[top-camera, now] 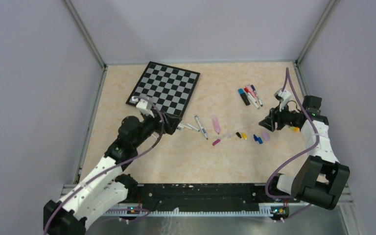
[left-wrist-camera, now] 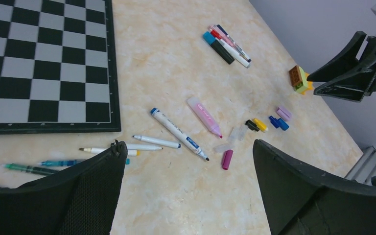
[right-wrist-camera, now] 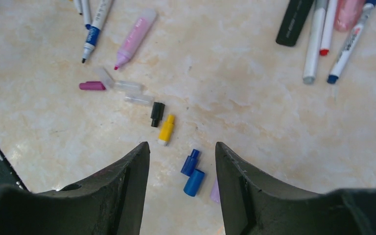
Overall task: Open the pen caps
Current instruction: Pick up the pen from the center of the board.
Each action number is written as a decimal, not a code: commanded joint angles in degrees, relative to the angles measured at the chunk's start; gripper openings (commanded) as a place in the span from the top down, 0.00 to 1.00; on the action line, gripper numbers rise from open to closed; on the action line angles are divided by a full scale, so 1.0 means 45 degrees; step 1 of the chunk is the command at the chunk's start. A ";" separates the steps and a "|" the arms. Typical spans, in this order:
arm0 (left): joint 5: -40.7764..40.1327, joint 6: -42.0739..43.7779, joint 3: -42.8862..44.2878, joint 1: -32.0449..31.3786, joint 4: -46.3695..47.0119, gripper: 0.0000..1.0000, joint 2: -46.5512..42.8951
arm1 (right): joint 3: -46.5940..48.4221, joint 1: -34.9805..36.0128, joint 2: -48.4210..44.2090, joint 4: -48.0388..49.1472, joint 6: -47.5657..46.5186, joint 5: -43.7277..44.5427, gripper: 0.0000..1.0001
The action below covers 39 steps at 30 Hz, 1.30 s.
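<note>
Loose pen caps lie in a row mid-table: magenta (right-wrist-camera: 92,86), three clear (right-wrist-camera: 127,86), black (right-wrist-camera: 157,113), yellow (right-wrist-camera: 166,129), two blue (right-wrist-camera: 192,174) and a pale purple one (right-wrist-camera: 214,192). My right gripper (right-wrist-camera: 181,145) hovers open and empty right over the blue caps (top-camera: 258,139). Uncapped pens (left-wrist-camera: 154,142), a white marker (left-wrist-camera: 176,129) and a pink highlighter (left-wrist-camera: 203,113) lie ahead of my left gripper (left-wrist-camera: 188,147), which is wide open and holds nothing. Several capped pens (top-camera: 250,96) lie together at the back right.
A black-and-white chessboard (top-camera: 164,88) lies at the back left, beside my left gripper (top-camera: 173,124). A yellow-orange block (left-wrist-camera: 299,79) sits by my right gripper (top-camera: 266,123). Metal rails and grey walls close in the table's sides.
</note>
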 commanded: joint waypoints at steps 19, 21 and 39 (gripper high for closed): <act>-0.1553 -0.1435 -0.2478 0.0062 -0.0213 0.01 -0.2976 | 0.4833 0.2653 0.3210 -0.0171 -0.0024 0.0523 0.44; -0.1538 -0.1580 -0.2501 0.0064 -0.0237 0.01 -0.2967 | 0.5397 0.3151 0.3891 -0.0157 0.0421 0.1279 0.44; -0.1707 -0.2434 -0.2666 0.0047 -0.0308 0.01 -0.2740 | 0.9835 0.5777 0.9384 -0.0352 0.4296 0.7590 0.43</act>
